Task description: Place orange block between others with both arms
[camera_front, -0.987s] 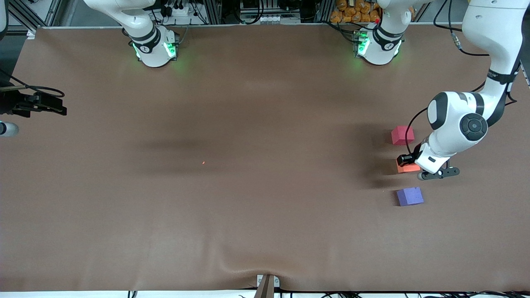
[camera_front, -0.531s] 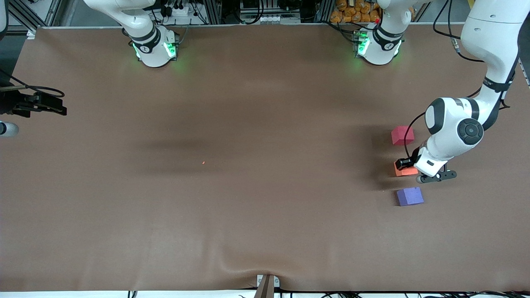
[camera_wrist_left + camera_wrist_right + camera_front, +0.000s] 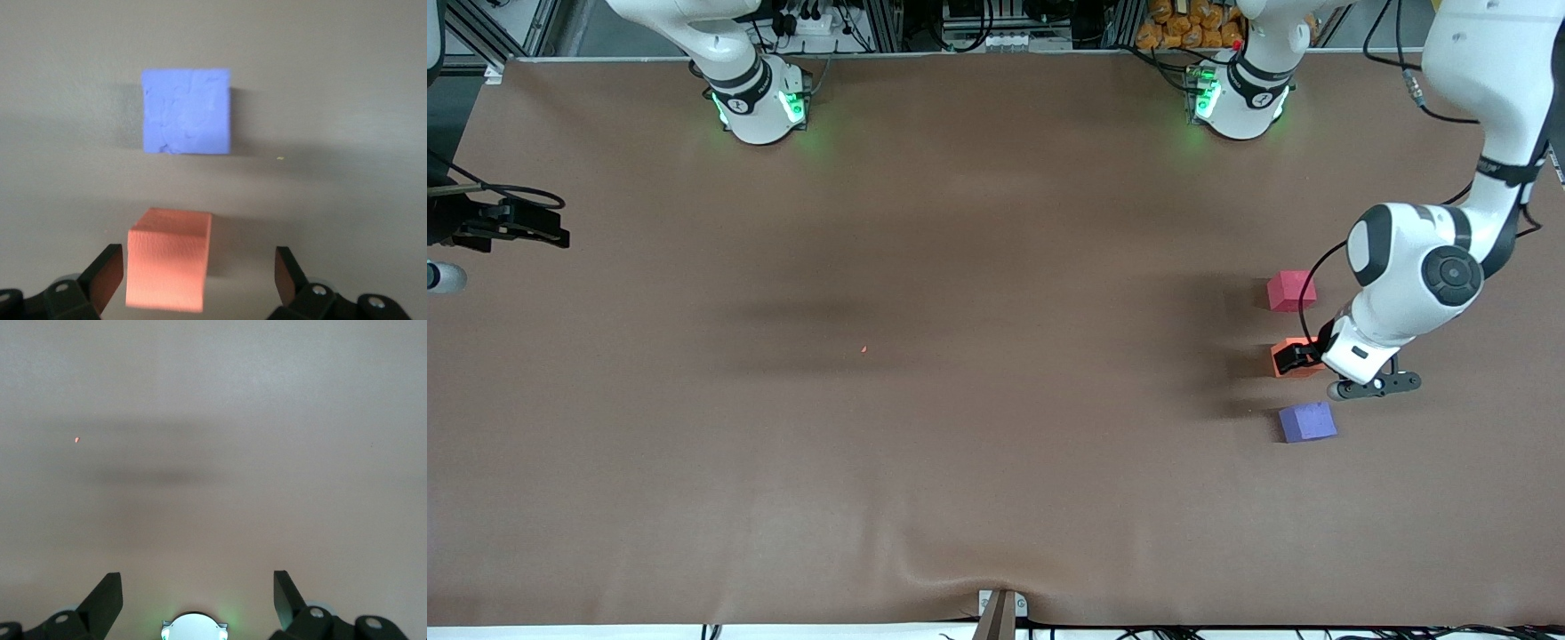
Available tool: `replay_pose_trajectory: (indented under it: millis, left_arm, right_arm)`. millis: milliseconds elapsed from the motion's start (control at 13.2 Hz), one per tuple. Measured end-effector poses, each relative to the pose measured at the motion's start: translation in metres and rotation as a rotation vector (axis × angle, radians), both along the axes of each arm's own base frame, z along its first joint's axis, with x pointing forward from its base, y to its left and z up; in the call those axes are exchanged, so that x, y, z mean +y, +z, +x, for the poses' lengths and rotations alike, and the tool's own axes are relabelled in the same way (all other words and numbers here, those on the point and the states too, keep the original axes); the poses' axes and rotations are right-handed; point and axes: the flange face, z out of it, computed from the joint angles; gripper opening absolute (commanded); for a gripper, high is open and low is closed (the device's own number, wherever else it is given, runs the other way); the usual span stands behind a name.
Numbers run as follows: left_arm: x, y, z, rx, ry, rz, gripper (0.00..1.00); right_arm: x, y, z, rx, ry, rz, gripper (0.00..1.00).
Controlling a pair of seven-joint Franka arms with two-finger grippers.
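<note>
In the front view, the orange block (image 3: 1288,359) sat on the table (image 3: 960,356) between the pinkish-red cube (image 3: 1290,291) at its 12 o'clock and the purple-blue cube (image 3: 1307,421) at its 6 o'clock, the three well apart from one another in a rough line toward the left arm's end of the table. That was the slot the task called for, so the placing looked done. The left gripper (image 3: 1303,356) hung low over the orange block, partly covering it. The right gripper (image 3: 525,224) waited over the table edge at the right arm's end, at 9 o'clock in this view, far from all three cubes.

In the left wrist view, the left gripper (image 3: 199,279) stood spread wide, each finger clear of the orange block (image 3: 168,267), which rested free on the cloth and nearer to one finger than the other. The purple-blue cube (image 3: 187,111) lay at the block's 12 o'clock, apart from it.

In the right wrist view, the right gripper (image 3: 198,599) was spread too, holding nothing, with only bare table (image 3: 213,453) under it.
</note>
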Motion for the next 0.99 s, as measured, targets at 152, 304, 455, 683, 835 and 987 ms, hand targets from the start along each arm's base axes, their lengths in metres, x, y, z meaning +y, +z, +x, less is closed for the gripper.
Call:
replay_pose_trajectory:
  millis: [152, 304, 455, 683, 835, 987]
  left_arm:
    - [-0.02, 0.06, 0.013, 0.047, -0.029, 0.018, 1.0]
    - [-0.035, 0.116, 0.02, 0.081, -0.048, 0.03, 1.0]
    - [-0.046, 0.161, 0.02, 0.1, -0.062, 0.039, 1.0]
    - [-0.055, 0.219, 0.011, 0.108, -0.07, 0.053, 1.0]
    - [-0.063, 0.252, 0.004, 0.111, -0.079, 0.058, 1.0]
    - [-0.077, 0.275, -0.005, 0.115, -0.088, 0.056, 1.0]
  right_arm:
    - [0.0, 0.0, 0.0, 0.0, 0.0, 0.0, 1.0]
    - [0.0, 0.0, 0.0, 0.0, 0.0, 0.0, 1.0]
    - [0.0, 0.0, 0.0, 0.0, -0.001, -0.001, 1.0]
    - [-0.001, 0.0, 0.0, 0.0, -0.001, -0.001, 1.0]
    - [-0.002, 0.0, 0.0, 0.0, -0.003, -0.002, 1.0]
    - [-0.003, 0.0, 0.0, 0.0, -0.005, -0.003, 1.0]
